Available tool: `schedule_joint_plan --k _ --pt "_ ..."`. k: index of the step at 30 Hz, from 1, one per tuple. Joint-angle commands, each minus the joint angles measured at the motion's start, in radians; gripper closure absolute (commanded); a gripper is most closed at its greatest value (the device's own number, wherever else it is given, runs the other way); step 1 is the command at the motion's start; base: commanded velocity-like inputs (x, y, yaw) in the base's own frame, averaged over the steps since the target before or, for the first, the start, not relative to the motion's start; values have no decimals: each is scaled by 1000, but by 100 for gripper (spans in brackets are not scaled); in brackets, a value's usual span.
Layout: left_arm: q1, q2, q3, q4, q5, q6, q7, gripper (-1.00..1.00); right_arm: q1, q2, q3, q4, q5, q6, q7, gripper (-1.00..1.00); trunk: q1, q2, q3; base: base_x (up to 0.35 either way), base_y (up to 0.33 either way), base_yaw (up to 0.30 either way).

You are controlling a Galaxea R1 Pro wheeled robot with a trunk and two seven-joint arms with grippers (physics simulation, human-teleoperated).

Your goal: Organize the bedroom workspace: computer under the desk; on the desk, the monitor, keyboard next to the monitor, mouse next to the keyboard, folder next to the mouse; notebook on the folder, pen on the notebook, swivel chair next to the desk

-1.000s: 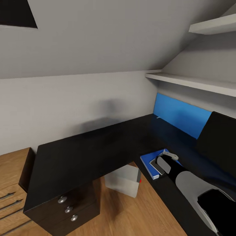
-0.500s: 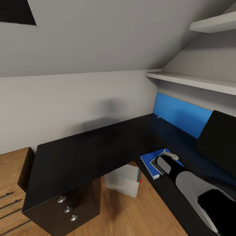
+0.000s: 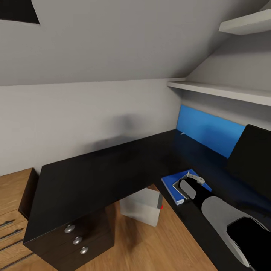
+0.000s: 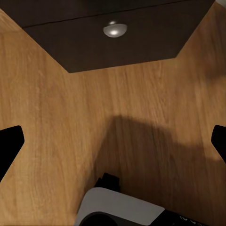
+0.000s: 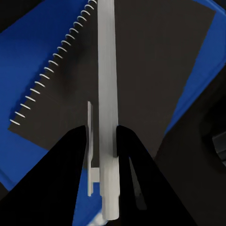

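Note:
On the black desk (image 3: 101,173) lies the blue folder (image 3: 170,187), with the dark grey spiral notebook (image 5: 155,70) on top of it. My right gripper (image 5: 102,141) is shut on the silver-white pen (image 5: 107,84) and holds it over the notebook. I cannot tell whether the pen touches the notebook. In the head view the right gripper (image 3: 189,184) sits over the folder with the pen (image 3: 196,177) sticking out. The grey computer (image 3: 141,207) stands under the desk. The black monitor (image 3: 250,158) stands at the right. My left gripper (image 4: 113,143) hangs open over the oak floor.
Dark drawers with silver knobs (image 3: 77,239) close the desk's left end, beside a light oak dresser (image 3: 9,222). A blue panel (image 3: 209,131) backs the desk under white wall shelves (image 3: 222,90). The sloped wall hangs low over the desk.
The head view has drifted slightly, so the whole picture has shifted. My right gripper with the pen stays over the notebook, hardly moved.

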Motion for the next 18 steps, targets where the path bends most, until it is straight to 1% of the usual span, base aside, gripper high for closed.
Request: schedule_joint_plan --k 1,8,18 --pt "0 0 -2 -2 6 3 6 -100 -1 -1 8 -3 -5 7 -6 100 4 -8 -4 0 0 0" --pt "0 1 -3 -2 6 3 6 -100 -1 -1 8 -4 -5 7 -6 100 31 -57 -26 0 0 0" --pt "0 1 -4 -2 6 4 2 -100 -1 0 8 -4 -5 7 -6 100 31 -57 -26 0 0 0"
